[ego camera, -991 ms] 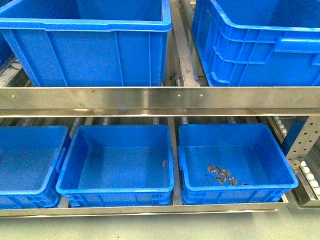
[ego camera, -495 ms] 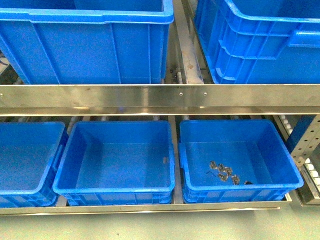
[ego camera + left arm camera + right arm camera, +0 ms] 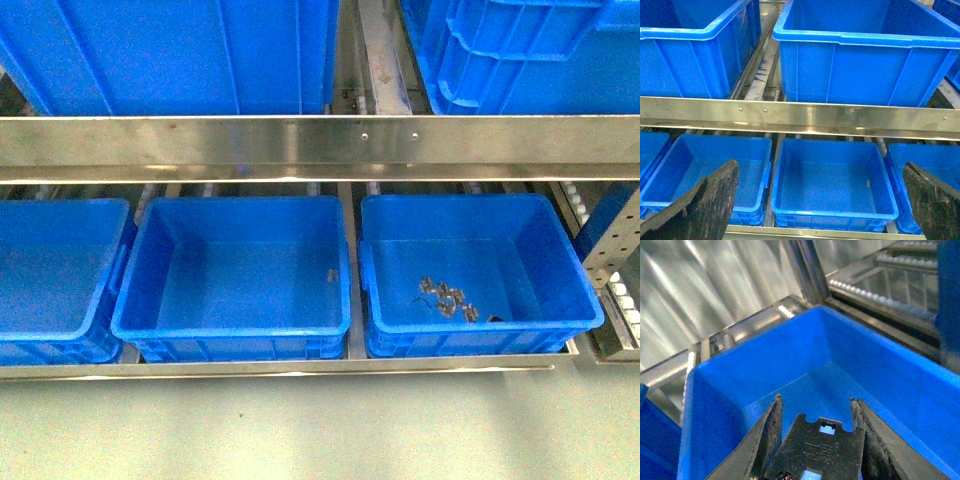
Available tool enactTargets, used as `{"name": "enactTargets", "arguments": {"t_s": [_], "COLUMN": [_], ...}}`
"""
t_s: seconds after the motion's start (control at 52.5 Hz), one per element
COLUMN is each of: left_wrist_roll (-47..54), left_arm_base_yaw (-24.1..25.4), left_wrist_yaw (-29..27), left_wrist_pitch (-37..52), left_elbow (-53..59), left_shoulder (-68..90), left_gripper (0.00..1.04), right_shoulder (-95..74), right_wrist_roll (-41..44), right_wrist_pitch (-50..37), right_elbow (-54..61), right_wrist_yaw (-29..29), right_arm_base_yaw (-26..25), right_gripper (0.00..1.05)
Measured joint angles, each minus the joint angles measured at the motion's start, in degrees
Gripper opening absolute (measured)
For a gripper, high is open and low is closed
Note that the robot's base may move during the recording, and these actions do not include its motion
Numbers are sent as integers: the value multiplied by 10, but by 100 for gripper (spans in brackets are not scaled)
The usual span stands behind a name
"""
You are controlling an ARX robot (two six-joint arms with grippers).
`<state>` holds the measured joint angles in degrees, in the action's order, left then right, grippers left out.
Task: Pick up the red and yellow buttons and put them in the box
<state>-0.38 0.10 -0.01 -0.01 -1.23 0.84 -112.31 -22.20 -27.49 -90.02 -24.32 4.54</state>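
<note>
Left gripper spread wide, empty; a dark notched plate fills the right gripper gap, whether clamped I cannot tell.

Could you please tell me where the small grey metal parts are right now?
In the front view, the grey parts lie on the floor of the lower right bin, toward its front, just right of the middle bin.

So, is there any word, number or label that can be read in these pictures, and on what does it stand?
No text can be read.
A small mark on the inner wall of the middle bin: too small to read.
Anything on the dark plate in the right wrist view: blurred, unreadable.
</note>
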Motion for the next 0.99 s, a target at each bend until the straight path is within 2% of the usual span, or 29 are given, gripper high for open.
{"name": "enactTargets", "arguments": {"t_s": [0.191, 0.4, 0.572, 0.724, 0.781, 0.991], "left_wrist_roll": [0, 0, 0, 0, 0, 0], "left_arm_base_yaw": [0, 0, 0, 0, 0, 0], "left_wrist_yaw": [0, 0, 0, 0, 0, 0], "left_wrist_pitch": [0, 0, 0, 0, 0, 0], "left_elbow": [0, 0, 0, 0, 0, 0], "left_shoulder": [0, 0, 0, 0, 0, 0], "left_gripper": [97, 97, 97, 97, 97, 97], "right_shoulder": [-131, -225, -246, -215, -171, 42], "right_wrist_roll": [-4, 11, 15, 23, 25, 41], "right_wrist_pitch": [67, 134, 152, 143, 133, 50], "right_elbow": [-154, -292, -341, -314, -264, -30], "right_wrist_yaw": [27, 30, 26, 18, 21, 42], "right_arm_base_yaw": [-12, -33, -49, -48, -44, -28], "right_gripper": [34, 34, 62, 85, 98, 97]}}
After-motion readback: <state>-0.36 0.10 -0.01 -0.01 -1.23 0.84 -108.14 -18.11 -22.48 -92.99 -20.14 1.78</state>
